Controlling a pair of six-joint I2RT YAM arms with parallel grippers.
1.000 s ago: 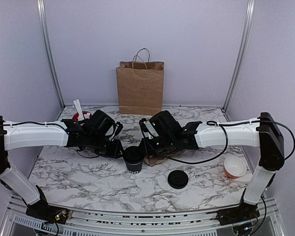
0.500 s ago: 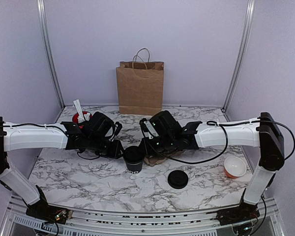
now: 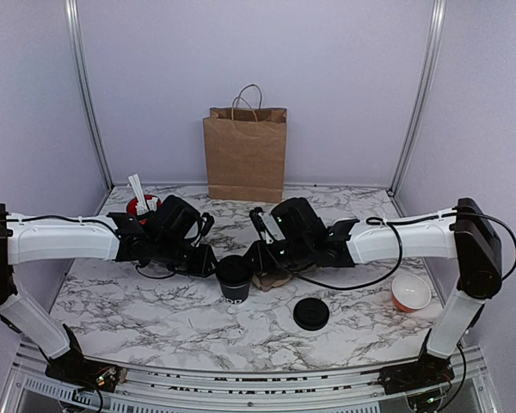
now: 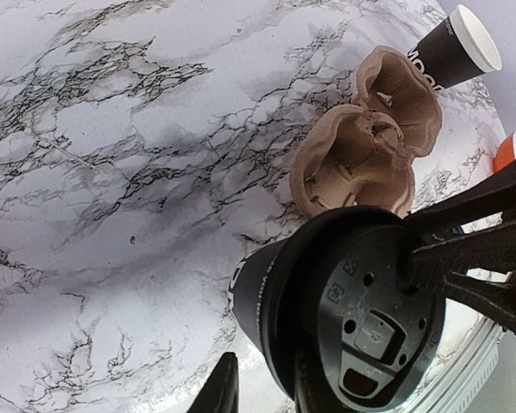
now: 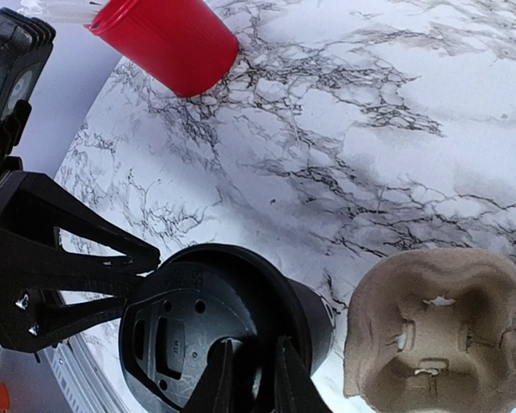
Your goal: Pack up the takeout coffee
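Top external view: I had both arms stretched low and level, meeting at the takeout coffee (image 3: 234,277).
The lidded cup stood upright just beside the cardboard carrier (image 5: 439,335), on its left-arm side. My left gripper (image 3: 213,262) pinched the rim opposite the carrier, while my right gripper (image 5: 251,374), reaching over the carrier, was clamped on the rim nearest it.

Left arm (image 3: 60,241) & right arm (image 3: 413,234): white link shells w/ black joints, black wrist housings, white upright base links. Thin black cables (image 3: 399,248) loop alongside. Fingers (image 5: 215,387) matte black; small silver screws (image 5: 21,301).
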